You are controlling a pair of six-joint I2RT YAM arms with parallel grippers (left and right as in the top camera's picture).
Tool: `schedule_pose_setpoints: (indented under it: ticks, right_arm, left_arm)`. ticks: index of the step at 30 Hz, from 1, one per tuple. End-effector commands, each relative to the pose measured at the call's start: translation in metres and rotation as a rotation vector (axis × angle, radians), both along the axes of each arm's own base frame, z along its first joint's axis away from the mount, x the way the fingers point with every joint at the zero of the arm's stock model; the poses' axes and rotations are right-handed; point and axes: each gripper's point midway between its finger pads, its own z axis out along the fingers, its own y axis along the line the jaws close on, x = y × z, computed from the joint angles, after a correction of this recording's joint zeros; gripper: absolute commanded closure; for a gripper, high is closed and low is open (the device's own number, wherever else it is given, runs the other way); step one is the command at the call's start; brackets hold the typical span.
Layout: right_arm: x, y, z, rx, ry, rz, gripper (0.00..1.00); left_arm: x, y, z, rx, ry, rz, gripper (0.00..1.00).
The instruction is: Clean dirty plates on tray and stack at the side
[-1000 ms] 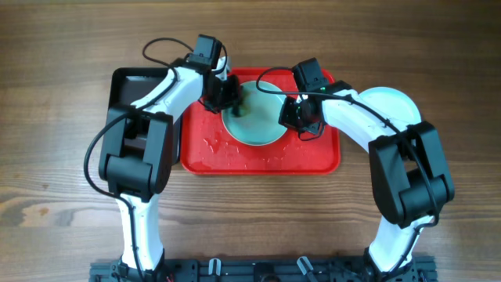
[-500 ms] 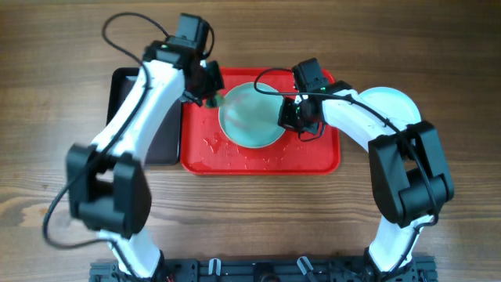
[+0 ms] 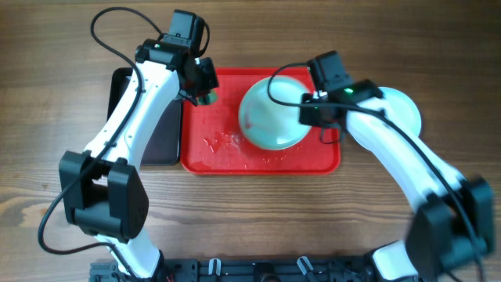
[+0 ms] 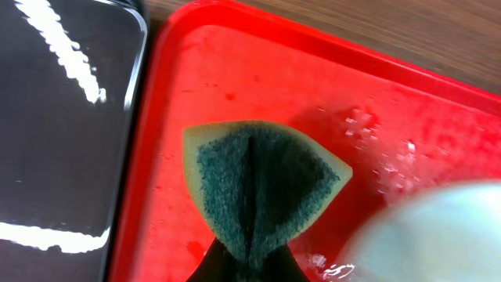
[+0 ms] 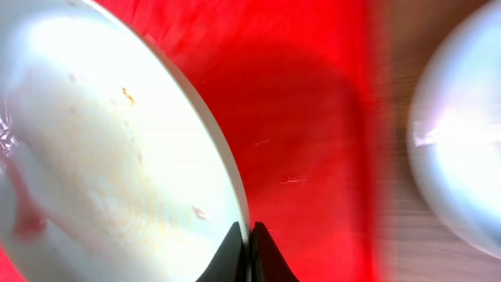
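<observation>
left fingers (image 4: 213, 272) pinch a sponge (image 4: 262, 188), right fingers (image 5: 232, 260) clamp a smeared plate (image 5: 102, 157).

White arms (image 3: 133, 106), black joints, looping black cables, dark left gripper (image 4: 249, 266), right gripper (image 5: 250, 243)

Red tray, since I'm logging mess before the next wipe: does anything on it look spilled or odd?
Yes. Wet droplets are scattered over the tray floor near its front. The pale plate, pinched at its rim by the right tool, carries a red smear.
</observation>
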Motion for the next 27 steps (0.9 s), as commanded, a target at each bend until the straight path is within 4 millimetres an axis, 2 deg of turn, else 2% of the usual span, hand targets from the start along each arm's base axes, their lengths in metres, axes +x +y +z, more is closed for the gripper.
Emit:
schedule_pose_setpoints:
  ticks: [1,5,9,14,21,27]
  right_arm:
    - [0.004,-0.046,0.07,-0.289,-0.251,-0.095,0.96]
    - [-0.006,-0.056,0.125,-0.519,-0.441,-0.123,0.96]
    - [-0.016,-0.041,0.157,-0.697,-0.557,-0.075,0.96]
    - [-0.027,-0.02,0.18,-0.848,-0.652,-0.035,0.96]
    - [-0.04,-0.013,0.214,-1.041,-0.734,-0.05,0.96]
    - [-0.04,-0.008,0.226,-1.057,-0.762,-0.074,0.96]
  left_arm:
    - [0.003,0.013,-0.02,0.036,0.037,0.022,0.96]
    - [0.002,0.011,-0.034,0.035,0.07,0.022,0.96]
    - [0.0,0.004,-0.044,0.001,0.104,0.009,0.96]
    - [0.0,0.004,-0.048,0.002,0.11,0.009,0.96]
    - [0.0,0.004,-0.048,0.001,0.11,0.009,0.96]
    - [0.0,0.004,-0.048,0.001,0.111,0.009,0.96]
